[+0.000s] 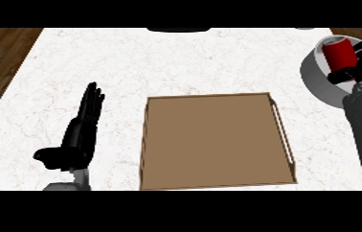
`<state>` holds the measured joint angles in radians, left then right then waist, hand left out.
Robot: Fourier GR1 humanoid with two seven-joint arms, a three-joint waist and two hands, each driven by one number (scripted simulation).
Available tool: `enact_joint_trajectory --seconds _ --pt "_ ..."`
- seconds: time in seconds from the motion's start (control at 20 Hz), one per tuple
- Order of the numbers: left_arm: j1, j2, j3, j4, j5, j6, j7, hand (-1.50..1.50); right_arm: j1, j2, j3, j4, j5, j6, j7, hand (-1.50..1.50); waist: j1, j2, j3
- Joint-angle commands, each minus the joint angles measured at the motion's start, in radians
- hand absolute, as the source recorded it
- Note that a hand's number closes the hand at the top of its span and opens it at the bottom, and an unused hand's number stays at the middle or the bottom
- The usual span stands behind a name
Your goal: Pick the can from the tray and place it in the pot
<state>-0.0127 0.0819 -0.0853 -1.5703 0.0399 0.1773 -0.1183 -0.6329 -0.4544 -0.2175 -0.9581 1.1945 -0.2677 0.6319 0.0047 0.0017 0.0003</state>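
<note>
The right hand (344, 75) showed at the right edge of the frame, partly cut off, its black fingers curled round the lower end of the can (340, 55) and gripping it over the pot (316, 77). The can was red with a pale rim at its top end, lying tilted inside the pot's opening in the upper right of the frame; whether it touched the pot's inside could not be told. The pot was grey and round, and only part of it showed before the frame's edge cut it. Below and left of the pot, in the lower middle of the frame, lay the brown tray (212, 140), a shallow rectangle with raised sides and a slim handle along its right side. The left hand (79, 135) rested at the lower left, well apart from the tray, fingers straight and pointing up the frame, holding nothing. Everything stood on a white marbled counter (141, 63) with faint reddish veins, and dark wooden floor (14, 46) showed beyond its upper left corner.
</note>
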Motion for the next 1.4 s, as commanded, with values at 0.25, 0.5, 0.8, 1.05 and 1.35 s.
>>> enact_joint_trajectory --seconds 0.25,0.5,0.8,1.05,1.35 --pt "0.011 0.015 0.014 -0.037 0.017 -0.032 0.016 0.0 0.035 -0.079 -0.113 0.276 -0.122 -0.033 -0.188 1.5 0.009 0.003 0.001" --pt "-0.022 0.02 0.039 0.01 0.039 -0.05 0.007 0.0 0.063 -0.048 -0.174 0.359 -0.162 -0.023 -0.087 -1.5 0.006 0.006 0.001" --pt "-0.009 -0.023 -0.001 -0.03 -0.008 0.006 0.025 0.0 0.059 -0.053 -0.277 0.397 -0.338 -0.07 -0.393 -1.5 0.013 0.004 0.003" --pt "0.0 -0.001 0.019 -0.014 0.008 -0.022 -0.008 0.0 0.017 0.018 -0.417 0.26 -0.524 -0.243 -0.565 -1.5 0.001 -0.001 0.004" --pt "0.022 -0.013 0.003 -0.038 -0.006 -0.01 0.016 0.0 0.061 0.002 -0.574 0.234 -0.751 -0.228 -0.741 -1.5 -0.003 -0.002 0.002"
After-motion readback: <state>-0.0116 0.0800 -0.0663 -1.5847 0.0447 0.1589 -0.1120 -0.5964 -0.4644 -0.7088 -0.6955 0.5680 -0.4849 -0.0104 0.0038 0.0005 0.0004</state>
